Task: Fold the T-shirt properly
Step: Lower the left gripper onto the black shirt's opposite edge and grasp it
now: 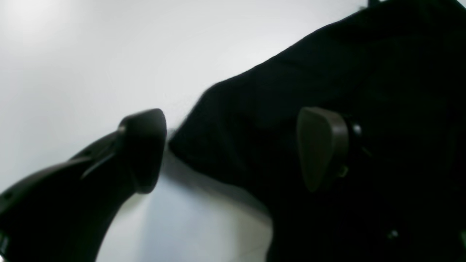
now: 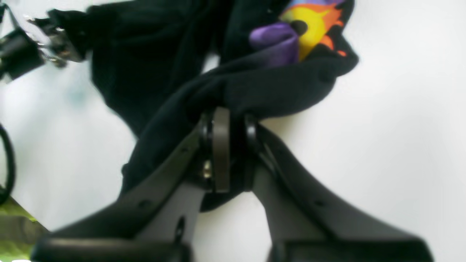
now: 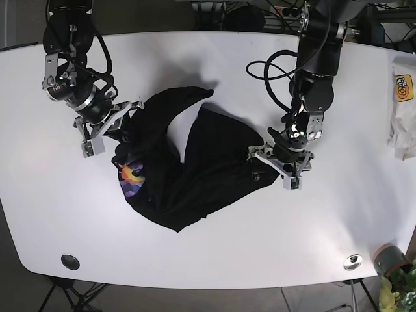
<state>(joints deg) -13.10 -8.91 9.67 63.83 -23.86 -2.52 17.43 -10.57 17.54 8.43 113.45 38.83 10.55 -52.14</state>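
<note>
T-shirt (image 3: 195, 162) crumpled | right tool (image 2: 229, 145) clamped on fabric | left tool (image 1: 233, 149) apart, seemingly straddling cloth edge

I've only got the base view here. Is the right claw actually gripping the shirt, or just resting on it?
Observer: Gripping. In the right wrist view the right claw is shut on a bunched fold of the black T-shirt.
Operator: And the left claw?
Observer: The left claw is open, pads wide apart, one over the white table, one over the T-shirt.
Operator: The print?
Observer: The print is crumpled, purple folded over yellow.
</note>
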